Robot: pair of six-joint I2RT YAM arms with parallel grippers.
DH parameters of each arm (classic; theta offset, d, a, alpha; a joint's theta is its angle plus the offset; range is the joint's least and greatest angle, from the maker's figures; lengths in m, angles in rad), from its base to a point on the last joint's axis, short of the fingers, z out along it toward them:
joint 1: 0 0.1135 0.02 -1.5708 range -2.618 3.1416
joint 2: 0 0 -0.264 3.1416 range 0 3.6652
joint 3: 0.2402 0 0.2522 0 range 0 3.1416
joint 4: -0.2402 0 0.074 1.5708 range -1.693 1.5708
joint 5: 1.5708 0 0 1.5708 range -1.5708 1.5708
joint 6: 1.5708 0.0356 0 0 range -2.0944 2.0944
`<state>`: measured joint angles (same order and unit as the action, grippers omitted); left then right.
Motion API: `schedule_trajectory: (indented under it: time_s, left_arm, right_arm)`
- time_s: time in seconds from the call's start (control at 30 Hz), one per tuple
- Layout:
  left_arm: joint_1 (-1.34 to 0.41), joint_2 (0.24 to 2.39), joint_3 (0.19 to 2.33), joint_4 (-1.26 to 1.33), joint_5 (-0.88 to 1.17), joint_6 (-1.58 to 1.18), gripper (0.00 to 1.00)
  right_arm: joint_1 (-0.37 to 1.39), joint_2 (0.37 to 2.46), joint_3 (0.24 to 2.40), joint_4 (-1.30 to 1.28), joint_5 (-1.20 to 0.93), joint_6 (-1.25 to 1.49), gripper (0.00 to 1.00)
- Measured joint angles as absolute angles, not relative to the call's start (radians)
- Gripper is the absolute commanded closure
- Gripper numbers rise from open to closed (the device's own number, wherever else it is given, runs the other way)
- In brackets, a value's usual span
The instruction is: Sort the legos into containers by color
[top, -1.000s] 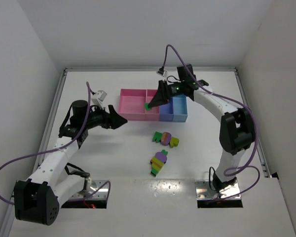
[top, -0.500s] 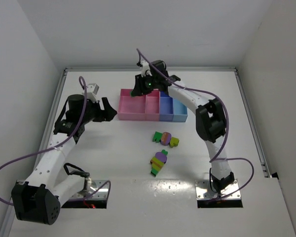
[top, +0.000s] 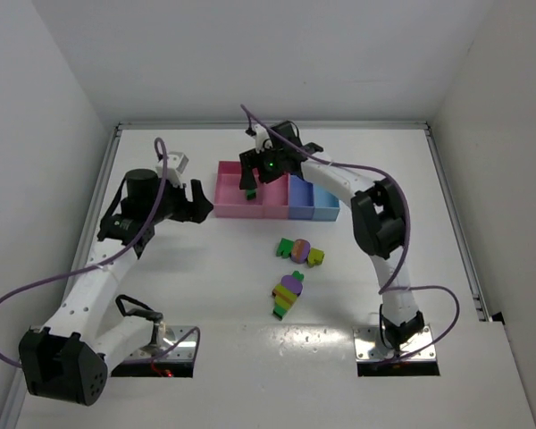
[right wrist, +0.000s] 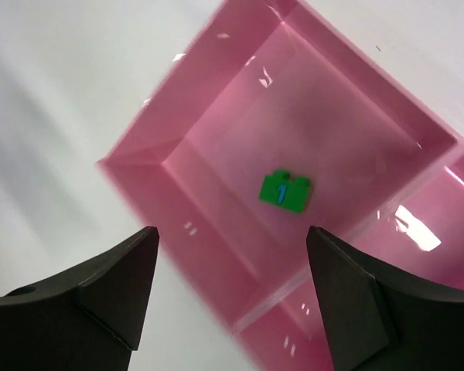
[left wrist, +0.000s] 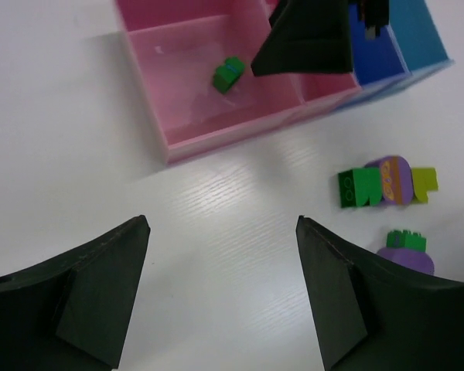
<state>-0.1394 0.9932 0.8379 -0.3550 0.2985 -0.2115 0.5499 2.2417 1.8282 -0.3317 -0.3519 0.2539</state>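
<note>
Studded green brick (right wrist: 285, 190) lies in glossy pink bin (right wrist: 325, 116) under released right end effector (right wrist: 232, 236).

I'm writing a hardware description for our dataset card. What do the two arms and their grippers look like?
Both the left arm and right arm have white links with black joint housings, and a purple cable loops along each. The left gripper and right gripper have black, wedge-shaped fingers.
</note>
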Motion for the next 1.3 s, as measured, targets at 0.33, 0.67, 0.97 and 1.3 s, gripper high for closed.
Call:
schedule_trajectory:
  time_s: [0.33, 0.67, 0.97, 1.3]
  left_arm:
    - [-0.39, 1.061, 0.751, -0.29, 0.613, 0.144, 0.26]
    - [-0.532, 1.473, 0.952, -0.394, 0.761, 0.641, 0.23]
    - [-0.61, 1.68, 1.088, -0.441, 0.774, 0.929, 0.22]
    - [-0.651, 1.851, 1.224, -0.474, 0.763, 1.044, 0.21]
  right_arm:
    - [0.39, 1.644, 1.52, -0.434, -0.381, 0.127, 0.22]
    - [0.185, 1.415, 1.216, -0.663, -0.389, -0.05, 0.22]
    - [0.035, 1.301, 1.097, -0.757, -0.369, -0.079, 0.21]
    - [-0.058, 1.278, 1.083, -0.827, -0.377, -0.09, 0.2]
